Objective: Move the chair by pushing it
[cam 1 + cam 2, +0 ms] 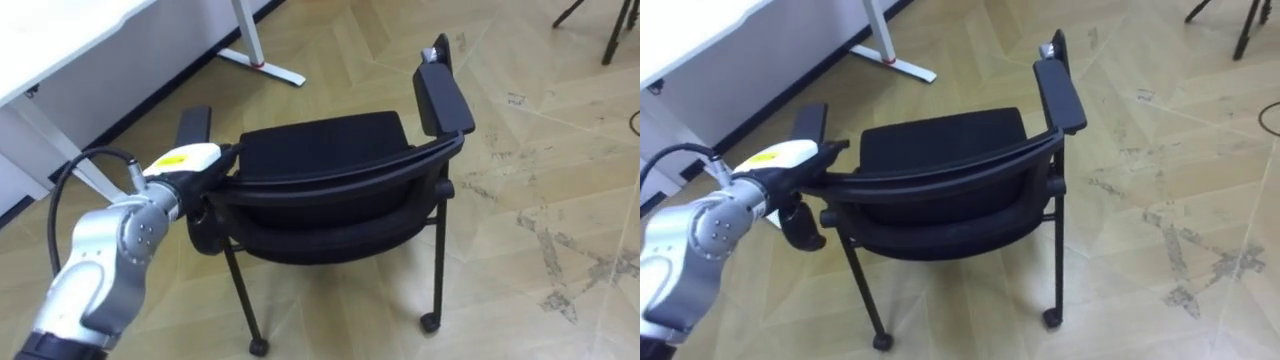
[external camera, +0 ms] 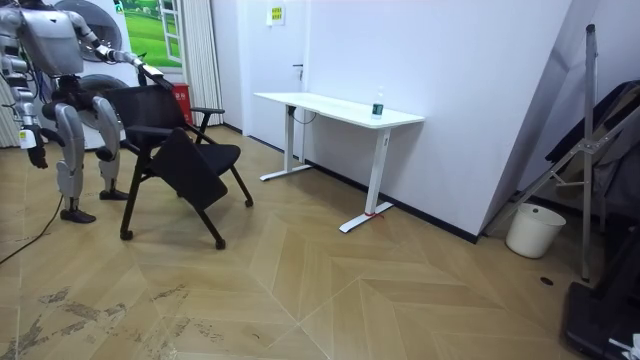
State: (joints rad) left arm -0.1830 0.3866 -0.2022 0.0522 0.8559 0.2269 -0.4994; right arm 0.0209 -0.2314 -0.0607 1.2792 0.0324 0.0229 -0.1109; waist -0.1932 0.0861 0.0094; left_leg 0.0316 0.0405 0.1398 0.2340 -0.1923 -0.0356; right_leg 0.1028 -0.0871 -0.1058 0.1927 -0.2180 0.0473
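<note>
- Behind the black fabric chair (image 1: 320,150) on castors is where I stand; its seat faces away from me, and a white metal-legged desk (image 1: 70,40) lies ahead of the chair to the left.
- My left hand (image 1: 195,185) is at the left end of the chair's backrest, fingers not yet closed round its top rail.
- My right hand (image 2: 35,146) hangs behind the chair; I cannot tell its fingers' state.
- Gripping 1 end may swing the chair, so I should push slowly, level and straight.
</note>
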